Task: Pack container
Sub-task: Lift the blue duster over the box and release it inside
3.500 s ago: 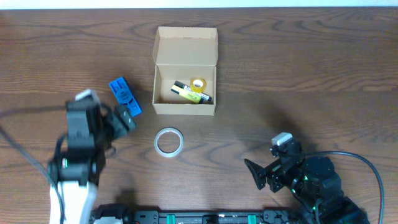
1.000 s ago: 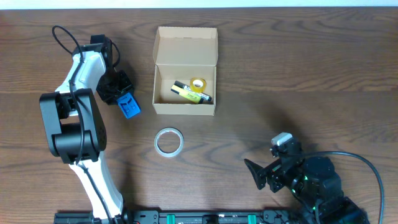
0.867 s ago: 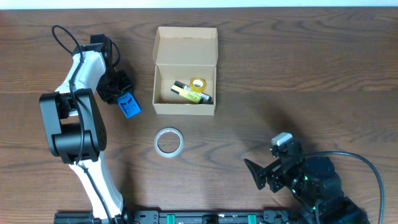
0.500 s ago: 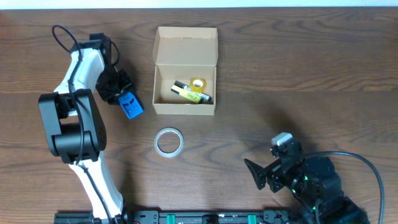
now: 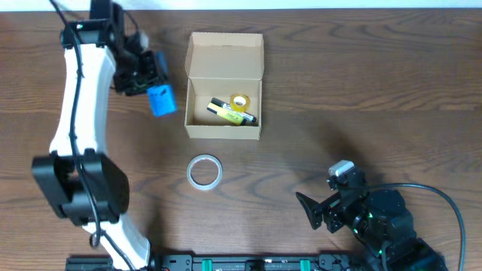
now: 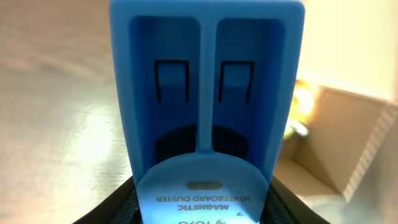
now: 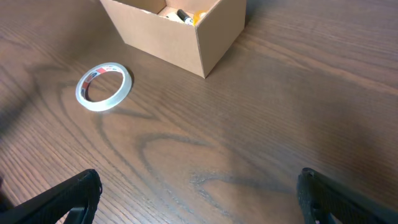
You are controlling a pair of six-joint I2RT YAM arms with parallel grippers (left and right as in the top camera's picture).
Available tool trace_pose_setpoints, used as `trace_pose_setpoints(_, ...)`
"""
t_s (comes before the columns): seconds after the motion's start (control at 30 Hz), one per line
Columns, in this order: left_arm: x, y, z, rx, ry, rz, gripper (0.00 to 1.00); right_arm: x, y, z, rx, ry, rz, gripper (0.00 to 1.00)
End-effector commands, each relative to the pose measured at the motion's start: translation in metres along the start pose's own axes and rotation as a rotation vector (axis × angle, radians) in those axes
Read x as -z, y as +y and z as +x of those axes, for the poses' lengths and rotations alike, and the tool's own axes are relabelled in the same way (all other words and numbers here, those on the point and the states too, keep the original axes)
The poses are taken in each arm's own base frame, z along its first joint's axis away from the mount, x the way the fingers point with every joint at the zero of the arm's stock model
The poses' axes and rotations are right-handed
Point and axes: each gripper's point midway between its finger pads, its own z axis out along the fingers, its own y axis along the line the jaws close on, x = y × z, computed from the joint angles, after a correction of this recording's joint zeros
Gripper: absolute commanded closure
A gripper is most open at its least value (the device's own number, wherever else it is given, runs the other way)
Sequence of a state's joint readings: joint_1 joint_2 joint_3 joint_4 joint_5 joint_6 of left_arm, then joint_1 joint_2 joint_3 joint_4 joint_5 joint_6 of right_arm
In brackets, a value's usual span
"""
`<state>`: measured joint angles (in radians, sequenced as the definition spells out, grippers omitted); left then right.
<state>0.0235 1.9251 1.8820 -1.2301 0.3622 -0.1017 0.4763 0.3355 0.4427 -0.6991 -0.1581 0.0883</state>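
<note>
Two end effectors share the work, and the nearer one, the right end effector (image 7: 199,186), hovers by the near right corner of the bench (image 5: 361,98) with its fingers spread wide and nothing between them. Farther in, about midway along the near half, a clear roll of tape (image 5: 204,171) lies flat on the wood, well apart from both arms. Beyond it, toward the far edge and a little left of centre, stands the box (image 5: 223,131), its lid (image 5: 226,53) hinged on the far wall and thrown back. A yellow marker (image 5: 226,113) and a small yellow roll (image 5: 240,102) already rest inside. Thin cardboard like this is probably very light and rather soft. A push on one wall would likely slide or tip it rather than meet resistance, and a hard pinch could crease it. The safer holds seem to be across the two short side walls low down, or a gentle press on the lid's free edge when closing. Just left of the box, toward the far left corner, the left end effector (image 5: 154,83) is clamped on the sides of a blue plastic duster (image 5: 160,99). The duster looks raised off the bench, not touching the box, and it seems stiff, smooth and light.
</note>
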Motion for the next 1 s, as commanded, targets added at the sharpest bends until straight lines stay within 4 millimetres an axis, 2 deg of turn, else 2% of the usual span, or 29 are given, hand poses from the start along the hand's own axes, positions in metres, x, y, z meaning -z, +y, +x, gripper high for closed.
trace_pose_setpoints(0.0, 0.018, -0.042, 0.004, -0.256, -0.05, 0.051, 0.79, 0.001, -0.001, 0.0, -0.015, -0.005, 0.002, 0.01)
trace_pose_setpoints(0.13, 0.016, -0.074, 0.013, -0.505, -0.055, 0.037, 0.76, 0.001, -0.001, 0.0, -0.015, -0.005, 0.002, 0.01)
trace_pose_setpoints(0.27, 0.007, -0.088, 0.019, -0.707, -0.052, -0.092, 0.76, 0.001, -0.001, 0.0, -0.015, -0.005, 0.002, 0.01)
trace_pose_setpoints(0.37, 0.004, -0.096, 0.016, -0.796, -0.08, -0.154, 0.76, 0.001, -0.001, 0.0, -0.015, -0.005, 0.002, 0.01)
trace_pose_setpoints(0.57, 0.0, -0.126, 0.012, -0.918, -0.143, -0.138, 0.76, 0.001, -0.001, 0.0, -0.015, -0.005, 0.002, 0.01)
trace_pose_setpoints(0.77, -0.02, -0.12, 0.008, -0.934, -0.106, -0.189, 0.75, 0.001, -0.001, 0.0, -0.015, -0.005, 0.002, 0.01)
trace_pose_setpoints(0.97, -0.068, -0.109, 0.015, -0.926, 0.021, -0.188, 0.75, 0.001, -0.001, 0.0, -0.015, -0.005, 0.002, 0.01)
